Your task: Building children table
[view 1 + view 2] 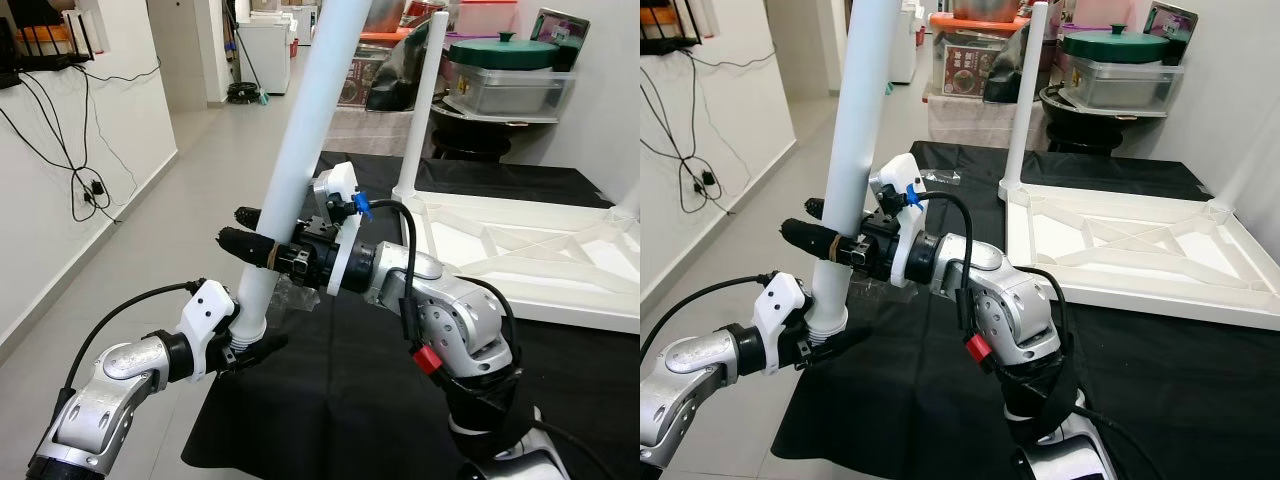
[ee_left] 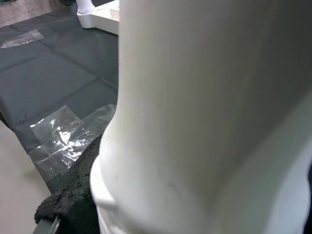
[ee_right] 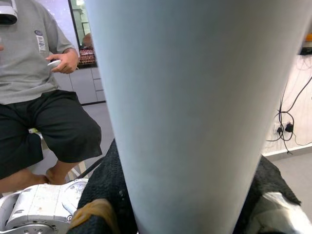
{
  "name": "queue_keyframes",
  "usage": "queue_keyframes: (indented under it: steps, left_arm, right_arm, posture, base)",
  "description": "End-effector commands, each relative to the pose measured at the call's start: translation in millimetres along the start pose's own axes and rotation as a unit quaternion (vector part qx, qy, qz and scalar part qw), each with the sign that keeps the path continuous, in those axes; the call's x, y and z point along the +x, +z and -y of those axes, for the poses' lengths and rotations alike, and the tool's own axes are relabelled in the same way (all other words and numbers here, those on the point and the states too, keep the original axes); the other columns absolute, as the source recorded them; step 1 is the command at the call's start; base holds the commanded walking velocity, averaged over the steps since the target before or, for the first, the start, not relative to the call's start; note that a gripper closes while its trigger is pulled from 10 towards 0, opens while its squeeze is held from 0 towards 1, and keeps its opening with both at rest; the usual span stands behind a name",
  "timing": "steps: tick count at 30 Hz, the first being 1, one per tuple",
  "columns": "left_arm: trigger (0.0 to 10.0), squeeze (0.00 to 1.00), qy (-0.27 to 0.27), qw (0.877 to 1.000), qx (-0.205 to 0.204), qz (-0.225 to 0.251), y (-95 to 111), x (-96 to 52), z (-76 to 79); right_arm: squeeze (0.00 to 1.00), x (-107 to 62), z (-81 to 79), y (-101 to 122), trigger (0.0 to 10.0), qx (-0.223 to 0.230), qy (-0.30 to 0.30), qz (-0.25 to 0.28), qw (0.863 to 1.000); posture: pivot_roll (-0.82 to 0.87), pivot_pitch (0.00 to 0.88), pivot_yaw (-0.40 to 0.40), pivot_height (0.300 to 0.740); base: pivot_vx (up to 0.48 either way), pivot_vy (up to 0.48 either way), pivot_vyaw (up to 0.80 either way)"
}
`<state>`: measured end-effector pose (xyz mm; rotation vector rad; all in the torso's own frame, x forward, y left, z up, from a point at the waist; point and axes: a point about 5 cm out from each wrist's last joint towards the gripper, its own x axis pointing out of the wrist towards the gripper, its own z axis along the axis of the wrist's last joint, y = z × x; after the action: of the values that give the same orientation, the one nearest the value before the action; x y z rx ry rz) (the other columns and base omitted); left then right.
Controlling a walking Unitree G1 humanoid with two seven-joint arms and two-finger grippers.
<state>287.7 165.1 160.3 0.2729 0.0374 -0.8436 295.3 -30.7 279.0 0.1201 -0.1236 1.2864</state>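
Both grippers hold one white table leg (image 1: 300,150), which leans upward and away from the robot above the black mat (image 1: 330,400). The right gripper (image 1: 250,235) has its black fingers (image 1: 243,247) pinched across the leg partway up its length, one on each side. Just below it, the left gripper (image 1: 250,345) clasps the leg's flared lower end; its fingers look pressed against that end, though the wrist view is too close to show both clearly. Beyond the right gripper, further across the mat, the white tabletop (image 1: 530,250) lies upside down with another leg (image 1: 425,100) standing upright at its far left corner. A crumpled piece of clear plastic (image 2: 63,136) lies on the mat near the left gripper. In the right wrist view a seated person (image 3: 39,97) is behind the leg.
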Motion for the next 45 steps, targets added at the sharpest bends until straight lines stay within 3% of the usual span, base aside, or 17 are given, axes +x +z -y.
queue_keyframes:
  steps: [1, 2, 3, 7, 8, 9, 10, 23, 24, 25, 26, 38, 39, 42, 43, 44, 45]
  left_arm:
    - [0.0, 0.0, -0.002, 1.0, 0.009, 0.004, 2.8, 3.6, -0.6]
    - [0.0, 0.0, -0.003, 1.0, 0.011, 0.003, 2.9, 3.9, -0.2]
    - [0.0, 0.0, -0.005, 1.0, 0.012, 0.004, 3.7, 4.0, 0.7]
    - [0.0, 0.0, -0.007, 1.0, 0.013, 0.005, 4.3, 4.1, 1.4]
    - [5.5, 0.0, -0.01, 1.0, 0.013, 0.007, 5.3, 3.8, 2.5]
    - [10.0, 0.0, -0.015, 1.0, 0.013, 0.011, 6.4, 3.7, 3.7]
    - [10.0, 0.0, -0.019, 1.0, 0.012, 0.014, 7.3, 3.3, 4.5]
    - [10.0, 0.0, -0.06, 0.998, 0.002, 0.033, 13.6, 1.0, 11.7]
    - [10.0, 0.0, -0.079, 0.996, -0.008, 0.037, 15.4, 0.4, 16.2]
    - [10.0, 0.0, -0.079, 0.996, -0.008, 0.037, 15.4, 0.4, 16.2]
    - [10.0, 0.0, -0.1, 0.994, -0.015, 0.038, 16.4, -1.1, 22.2]
    - [10.0, 0.0, -0.243, 0.968, -0.051, 0.034, 28.4, -23.6, 65.1]
    - [10.0, 0.0, -0.253, 0.966, -0.05, 0.026, 27.8, -27.6, 67.5]
    - [10.0, 0.0, -0.258, 0.965, -0.049, 0.019, 27.3, -30.5, 68.6]
    - [10.0, 0.0, -0.262, 0.964, -0.046, 0.011, 25.9, -33.6, 68.2]
    - [10.0, 0.0, -0.259, 0.965, -0.045, 0.005, 24.4, -35.9, 65.5]
    - [10.0, 0.0, -0.259, 0.965, -0.045, 0.005, 24.4, -35.9, 65.5]
  right_arm:
    - [0.0, 12.2, -17.8, -4.4, 0.0, 0.023, 0.059, 0.002, 0.998]
    - [0.0, 12.6, -16.4, -4.7, 0.0, 0.023, 0.053, 0.001, 0.998]
    - [0.0, 13.5, -14.5, -4.1, 6.1, 0.029, 0.047, 0.006, 0.998]
    - [0.0, 14.1, -13.3, -3.6, 6.1, 0.034, 0.043, 0.011, 0.998]
    - [0.0, 13.7, -13.3, -1.2, 10.0, 0.045, 0.052, 0.029, 0.997]
    - [0.0, 11.6, -12.3, 0.7, 10.0, 0.052, 0.057, 0.044, 0.996]
    - [1.0, 8.7, -11.7, 2.7, 10.0, 0.062, 0.065, 0.06, 0.994]
    - [1.0, -3.3, -15.2, 18.7, 10.0, 0.153, 0.147, 0.173, 0.962]
    - [0.57, -5.0, -21.7, 19.8, 10.0, 0.141, 0.18, 0.181, 0.957]
    - [0.57, -5.0, -21.7, 19.8, 10.0, 0.141, 0.18, 0.181, 0.957]
    - [0.0, -5.7, -26.2, 20.4, 10.0, 0.126, 0.204, 0.183, 0.954]
    - [0.0, -11.9, -16.9, 21.3, 10.0, 0.031, 0.243, 0.148, 0.958]
    - [0.0, -11.7, -14.7, 21.6, 6.4, 0.023, 0.243, 0.143, 0.959]
    - [0.0, -11.6, -12.3, 21.4, 4.5, 0.019, 0.24, 0.137, 0.961]
    - [0.0, -11.9, -10.2, 20.4, 3.1, 0.017, 0.24, 0.128, 0.962]
    - [0.0, -13.4, -8.9, 18.6, 0.0, 0.022, 0.244, 0.118, 0.962]
    - [0.0, -13.4, -8.9, 18.6, 0.0, 0.022, 0.244, 0.118, 0.962]
  posture:
    - [0.06, 0.0, -0.034, 0.74]
    - [0.06, 0.0, -0.037, 0.74]
    - [0.06, 0.0, -0.037, 0.74]
    - [0.06, 0.0, -0.037, 0.74]
    - [0.06, 0.0, -0.037, 0.74]
    - [0.07, 0.0, -0.039, 0.74]
    - [0.07, 0.0, -0.041, 0.74]
    - [0.08, 0.0, -0.04, 0.74]
    - [0.08, 0.0, -0.04, 0.74]
    - [0.08, 0.0, -0.04, 0.74]
    - [0.08, 0.0, -0.038, 0.74]
    - [0.11, 0.0, -0.042, 0.74]
    - [0.11, 0.0, -0.042, 0.74]
    - [0.11, 0.0, -0.043, 0.74]
    - [0.11, 0.0, -0.043, 0.74]
    - [0.11, 0.0, -0.044, 0.74]
    - [0.11, 0.0, -0.044, 0.74]
  base:
    - [0.0, 0.0, 0.0]
    - [0.0, 0.0, 0.0]
    - [0.0, 0.0, 0.0]
    - [0.0, 0.0, 0.0]
    - [0.0, 0.0, 0.0]
    - [0.0, 0.0, 0.0]
    - [0.0, 0.0, 0.0]
    - [0.0, 0.0, 0.0]
    - [0.0, 0.0, 0.0]
    - [0.0, 0.0, 0.0]
    - [0.0, 0.0, 0.0]
    - [0.0, 0.0, 0.0]
    - [0.0, 0.0, 0.0]
    - [0.0, 0.0, 0.0]
    - [0.0, 0.0, 0.0]
    - [0.0, 0.0, 0.0]
    - [0.0, 0.0, 0.0]
